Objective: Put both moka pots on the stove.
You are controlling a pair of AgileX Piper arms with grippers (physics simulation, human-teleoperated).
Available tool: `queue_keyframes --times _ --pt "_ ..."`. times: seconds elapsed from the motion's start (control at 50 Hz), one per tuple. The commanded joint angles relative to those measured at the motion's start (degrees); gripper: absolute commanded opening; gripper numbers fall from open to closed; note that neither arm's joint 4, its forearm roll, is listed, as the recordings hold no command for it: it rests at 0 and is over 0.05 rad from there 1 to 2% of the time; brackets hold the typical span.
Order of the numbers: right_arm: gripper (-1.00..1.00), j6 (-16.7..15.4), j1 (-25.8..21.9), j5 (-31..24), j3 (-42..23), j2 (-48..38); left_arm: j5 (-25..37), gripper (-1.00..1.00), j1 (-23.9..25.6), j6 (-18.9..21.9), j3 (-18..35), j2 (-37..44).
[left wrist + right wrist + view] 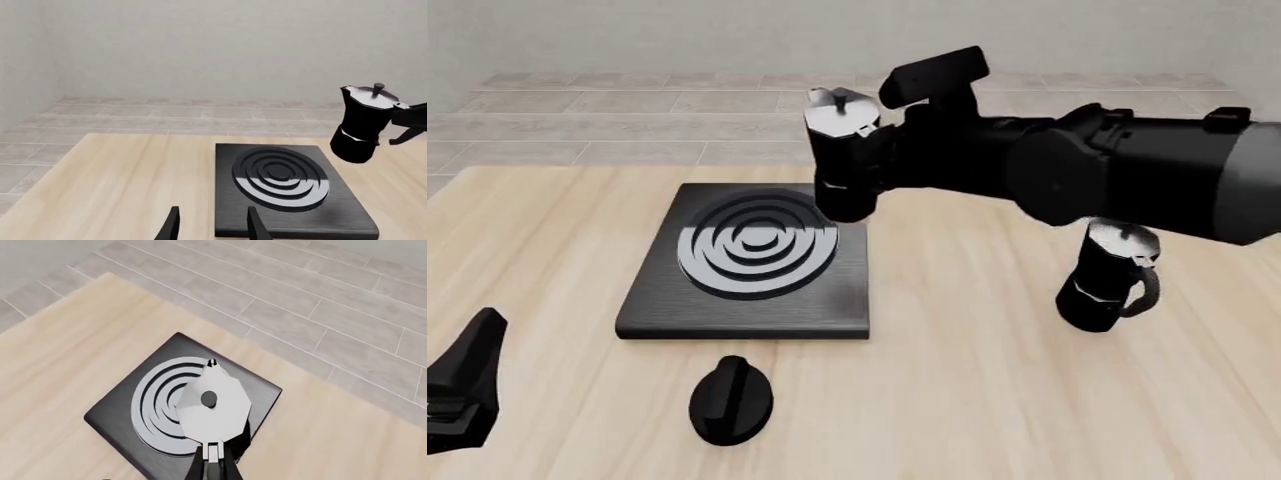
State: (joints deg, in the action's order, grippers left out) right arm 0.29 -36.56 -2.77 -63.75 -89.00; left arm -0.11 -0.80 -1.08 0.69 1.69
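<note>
Nearest, the left end effector (210, 225) hung idle over the desk (988, 400), its fingers apart and holding nothing. A round knob (731, 400) lay just before the stove (747, 310). To the right the second pot (1105, 275) stood on the desk, well apart from the stove. Farther off, the right end effector (888, 160) was clamped on the first pot (843, 155), carried above the stove's far right edge. The first placing was in hand; next, I judged, it needed shifting left over the rings, then lowering.

No readable text or markings
</note>
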Motion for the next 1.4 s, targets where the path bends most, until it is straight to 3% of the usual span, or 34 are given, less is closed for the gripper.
queue_keyframes --times 0.02,0.42,0.86,1.4 --pt "-1.00 1.0 -1.9 0.7 -6.0 -2.7 0.1 1.00 0.0 0.0 0.0 -0.3" --pt "-1.00 0.4 -5.7 -0.5 -15.7 -10.0 0.8 1.00 0.0 0.4 0.0 -1.3" --pt "-1.00 3.1 -8.3 -0.6 -23.4 -17.8 1.1 1.00 0.2 0.4 0.8 -1.2" --pt "-1.00 3.2 -8.4 -2.9 -33.3 -25.9 0.6 1.00 0.1 0.4 0.1 -1.6"
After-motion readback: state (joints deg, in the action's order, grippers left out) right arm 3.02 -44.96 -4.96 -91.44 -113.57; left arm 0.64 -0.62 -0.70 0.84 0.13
